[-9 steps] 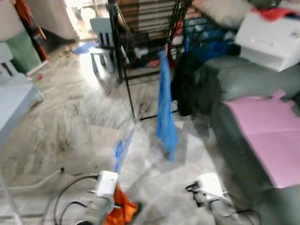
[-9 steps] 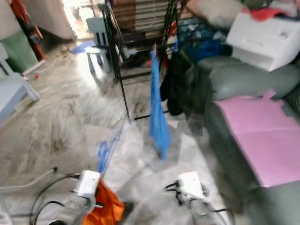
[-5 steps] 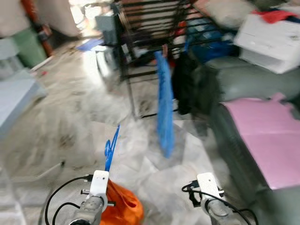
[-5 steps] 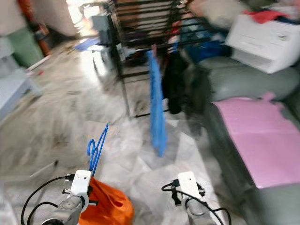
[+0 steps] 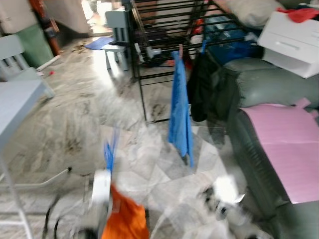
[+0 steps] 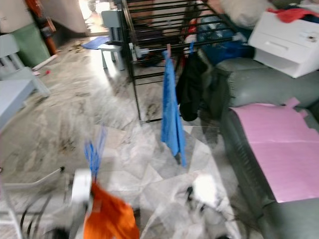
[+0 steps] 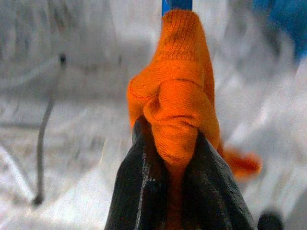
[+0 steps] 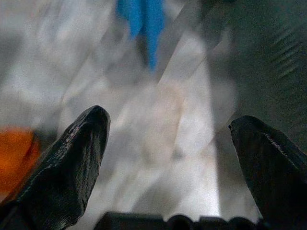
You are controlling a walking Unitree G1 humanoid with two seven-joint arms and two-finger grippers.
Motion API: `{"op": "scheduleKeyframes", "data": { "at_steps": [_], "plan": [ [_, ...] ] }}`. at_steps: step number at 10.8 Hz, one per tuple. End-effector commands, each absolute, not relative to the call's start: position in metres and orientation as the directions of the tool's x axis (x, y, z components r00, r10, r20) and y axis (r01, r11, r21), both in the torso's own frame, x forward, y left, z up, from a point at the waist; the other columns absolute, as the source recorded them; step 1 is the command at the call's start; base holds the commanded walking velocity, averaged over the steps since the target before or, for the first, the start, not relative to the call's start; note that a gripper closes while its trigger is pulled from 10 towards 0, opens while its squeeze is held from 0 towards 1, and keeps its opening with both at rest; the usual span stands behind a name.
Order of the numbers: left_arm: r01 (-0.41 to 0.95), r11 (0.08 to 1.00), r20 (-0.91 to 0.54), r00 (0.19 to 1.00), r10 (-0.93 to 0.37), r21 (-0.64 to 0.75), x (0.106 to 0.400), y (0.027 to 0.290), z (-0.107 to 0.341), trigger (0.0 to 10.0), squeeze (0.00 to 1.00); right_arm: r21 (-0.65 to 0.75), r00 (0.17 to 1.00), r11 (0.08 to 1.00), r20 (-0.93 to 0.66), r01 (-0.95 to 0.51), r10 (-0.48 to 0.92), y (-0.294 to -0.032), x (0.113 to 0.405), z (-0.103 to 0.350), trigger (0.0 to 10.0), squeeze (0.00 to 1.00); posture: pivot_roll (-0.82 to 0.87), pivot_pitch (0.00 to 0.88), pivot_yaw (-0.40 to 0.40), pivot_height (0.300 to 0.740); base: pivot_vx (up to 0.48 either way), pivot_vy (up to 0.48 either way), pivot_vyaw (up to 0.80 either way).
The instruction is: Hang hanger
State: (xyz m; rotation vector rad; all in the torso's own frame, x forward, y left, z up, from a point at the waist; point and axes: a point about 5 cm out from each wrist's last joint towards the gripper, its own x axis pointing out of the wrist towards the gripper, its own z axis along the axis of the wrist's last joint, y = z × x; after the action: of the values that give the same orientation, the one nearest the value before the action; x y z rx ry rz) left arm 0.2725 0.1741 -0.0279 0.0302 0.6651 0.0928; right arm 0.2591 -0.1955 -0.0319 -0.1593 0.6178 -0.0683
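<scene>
Left claw (image 7: pixel 168 143) pinches orange garment (image 7: pixel 175 110) (blue hanger (image 5: pixel 108 154), blurred).

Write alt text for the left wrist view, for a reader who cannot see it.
The left gripper has its two black fingers shut on a bunched orange garment, with a blue hanger poking out beyond the cloth. Behind lies a blurred pale marble floor.

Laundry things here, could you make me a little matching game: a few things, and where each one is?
Things:
1. orange garment
2. blue cloth
3. pink sheet
4. white box

Places:
A. spread flat on the grey sofa
B. hanging from the black drying rack
C. clamped in the left gripper
D. atop the sofa's back

Pairs: 1-C, 2-B, 3-A, 4-D
</scene>
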Motion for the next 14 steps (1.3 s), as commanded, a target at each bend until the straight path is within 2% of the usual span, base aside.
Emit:
{"op": "scheduleKeyframes", "data": {
  "at_steps": [1,3,4,7,8,9,10,14],
  "plan": [
    [-0.068,0.997,-0.51,0.856,0.081,0.043,0.297,0.172,-0.004,10.0,0.0,-0.16,0.849,0.986,-0.512,0.052,-0.128,-0.196,0.274,-0.019,10.0,0.0,-0.07,0.0,0.057,0.74,0.0,0.0,0.0],
    [-0.075,0.997,-0.443,0.894,0.073,0.015,0.316,0.17,0.016,10.0,0.0,-0.174,0.867,0.982,-0.477,0.067,-0.144,-0.2,0.284,-0.009,10.0,0.0,-0.08,0.0,0.066,0.74,0.0,0.0,0.0],
    [-0.073,0.997,-0.443,0.893,0.072,0.015,0.316,0.17,0.016,10.0,0.0,-0.175,0.863,0.982,-0.484,0.066,-0.144,-0.199,0.282,-0.011,10.0,0.0,-0.09,0.0,0.074,0.74,0.0,0.0,0.0],
    [0.027,0.99,-0.595,0.801,0.063,0.141,0.275,0.173,-0.025,10.0,0.0,-0.169,0.785,0.986,-0.612,-0.014,-0.093,-0.183,0.245,-0.044,10.0,0.0,-0.11,0.0,0.084,0.74,0.0,0.0,0.0],
    [0.038,0.988,-0.616,0.785,0.065,0.151,0.269,0.174,-0.03,10.0,0.0,-0.164,0.774,0.986,-0.627,-0.019,-0.09,-0.182,0.241,-0.047,10.0,0.0,-0.11,0.0,0.084,0.74,0.0,0.0,0.0],
    [0.025,0.988,-0.714,0.694,0.092,0.152,0.239,0.18,-0.053,10.0,0.0,-0.126,0.721,0.992,-0.688,-0.006,-0.083,-0.18,0.225,-0.06,10.0,0.0,-0.11,0.0,0.078,0.74,0.0,0.0,0.0],
    [0.027,0.987,-0.752,0.652,0.101,0.156,0.227,0.182,-0.061,10.0,0.0,-0.107,0.697,0.994,-0.713,0.005,-0.081,-0.179,0.219,-0.064,10.0,0.0,-0.12,0.0,0.074,0.74,0.0,0.0,0.0],
    [0.05,0.985,-0.776,0.622,0.1,0.167,0.219,0.182,-0.066,10.0,0.0,-0.116,0.688,0.993,-0.72,0.001,-0.085,-0.184,0.222,-0.063,10.0,0.0,-0.11,0.0,0.075,0.74,0.0,0.0,0.0]
  ]
}}
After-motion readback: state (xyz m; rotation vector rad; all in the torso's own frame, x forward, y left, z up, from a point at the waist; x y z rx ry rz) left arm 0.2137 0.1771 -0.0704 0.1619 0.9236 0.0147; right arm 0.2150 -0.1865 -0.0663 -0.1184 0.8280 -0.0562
